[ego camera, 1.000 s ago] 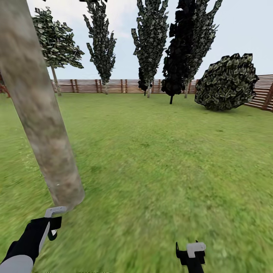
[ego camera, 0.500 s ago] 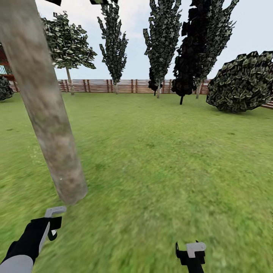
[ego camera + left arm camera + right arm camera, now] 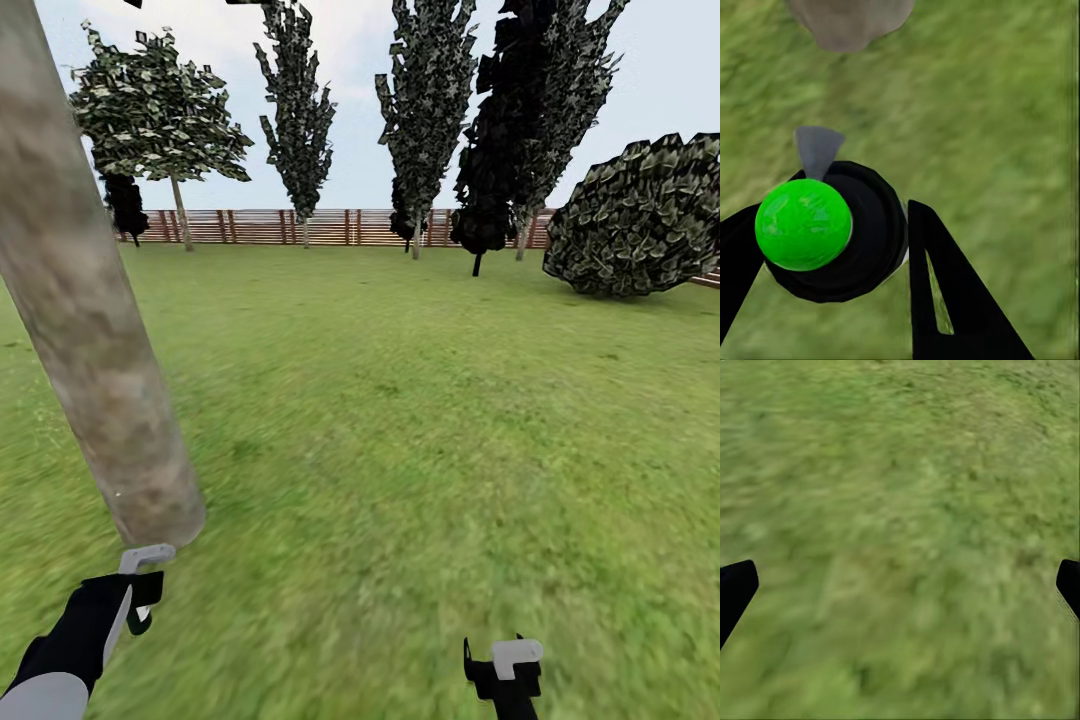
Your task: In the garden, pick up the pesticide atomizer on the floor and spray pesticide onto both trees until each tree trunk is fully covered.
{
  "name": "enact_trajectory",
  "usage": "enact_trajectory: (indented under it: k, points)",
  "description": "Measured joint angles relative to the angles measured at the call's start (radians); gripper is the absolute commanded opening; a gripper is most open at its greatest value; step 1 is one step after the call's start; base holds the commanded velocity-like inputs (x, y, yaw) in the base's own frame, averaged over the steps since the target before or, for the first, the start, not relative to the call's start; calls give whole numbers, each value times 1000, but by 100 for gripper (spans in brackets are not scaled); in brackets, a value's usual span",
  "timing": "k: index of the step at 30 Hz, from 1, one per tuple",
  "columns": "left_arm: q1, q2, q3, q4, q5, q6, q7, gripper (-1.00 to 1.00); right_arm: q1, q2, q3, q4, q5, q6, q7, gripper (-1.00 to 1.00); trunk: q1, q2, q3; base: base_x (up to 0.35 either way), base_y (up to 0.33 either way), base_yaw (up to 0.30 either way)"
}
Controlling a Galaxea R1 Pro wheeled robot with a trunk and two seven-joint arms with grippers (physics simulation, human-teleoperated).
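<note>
So the left claw [image 3: 832, 247] is clamped round the pesticide atomizer [image 3: 832, 232], green cap up and grey nozzle aimed at the foot of the tree trunk [image 3: 95, 330] just ahead, which I'd guess is to spray the bark, though I see no mist yet. Over on the right, the right claw [image 3: 900, 585] hangs wide open and empty above the lawn [image 3: 450, 420], probably just kept clear.

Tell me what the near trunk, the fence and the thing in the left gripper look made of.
Tree trunk: rough bark, matte, mottled grey-brown.
Fence: wood, likely stained, reddish-brown horizontal slats.
Atomizer, held in the left gripper: probably plastic; glossy green ball with a highlight, smooth black body, grey nozzle.
</note>
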Motion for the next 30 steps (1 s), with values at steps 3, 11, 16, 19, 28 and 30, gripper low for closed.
enact_trajectory:
  k: [3, 11, 16, 19, 28, 30]
  points:
    - [0, -1, 0, 0, -1, 0, 0, -100, 0, 0, 0, 0, 0, 0, 0, 100, 0, 0, 0, 241, -194, 243]
    - [0, -1, 0, 0, 0, 0, 0, -100, 0, 0, 0, 0, 0, 0, 0, 100, 0, 0, 0, 241, -194, 275]
    - [0, -1, 0, 0, -1, 0, 0, -100, 0, 0, 0, 0, 0, 0, 0, 100, 0, 0, 0, 221, -172, 277]
    - [0, -4, -3, -1, 2, 0, -1, -100, 0, 0, 0, 0, 0, 0, 0, 100, 0, 0, 0, 39, -29, 277]
    - [-52, 50, -52, 8, -12, 1, 1, -100, 0, -4, -1, 0, 0, -1, -1, 100, 0, 0, 0, 3, -2, 80]
    - [-62, 112, -56, 9, 4, 2, -1, -100, 0, -5, -1, 0, 0, -1, -1, 100, 0, 0, 0, 0, 0, 0]
